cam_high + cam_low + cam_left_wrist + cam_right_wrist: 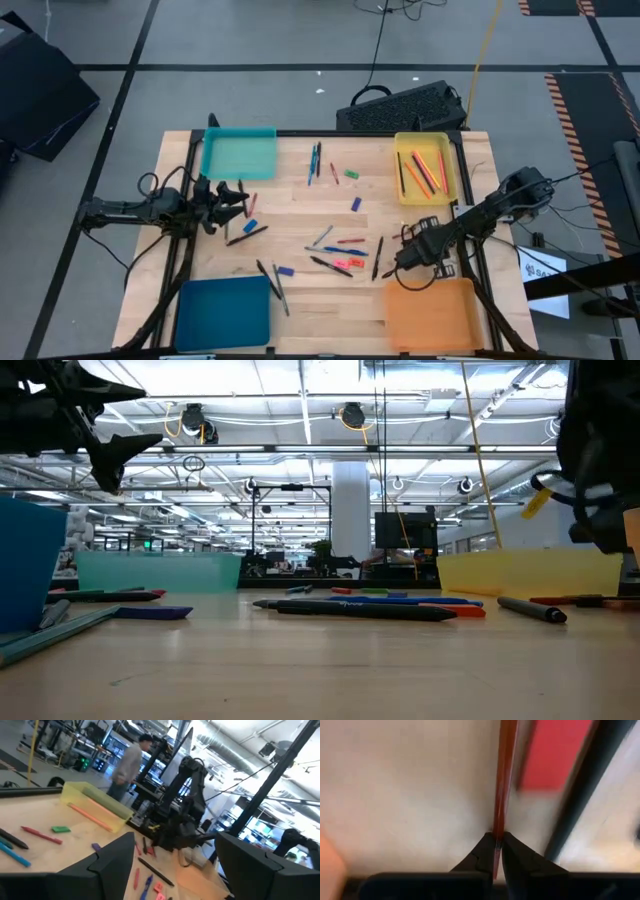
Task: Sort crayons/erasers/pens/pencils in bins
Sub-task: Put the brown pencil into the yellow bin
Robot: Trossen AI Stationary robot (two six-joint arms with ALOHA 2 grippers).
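Note:
Four bins stand at the table's corners: teal, yellow holding several pencils, dark blue and orange. Pens, a few erasers and other sticks lie loose on the wood between them. My right gripper stands just beyond the orange bin, shut on a thin red pencil. My left gripper hangs open above the table beside the teal bin, nothing between its fingers. My right gripper pinches one end of the thin red pencil between its two fingertips. The pencil runs straight ahead from the fingers, in line with them, over the wood. Whether its far end rests on the table does not show.
A black pen lies next to my right gripper, a pink eraser to its left. Two pens lie by the dark blue bin. A black keyboard-like thing sits at the far edge. A person stands beyond the table.

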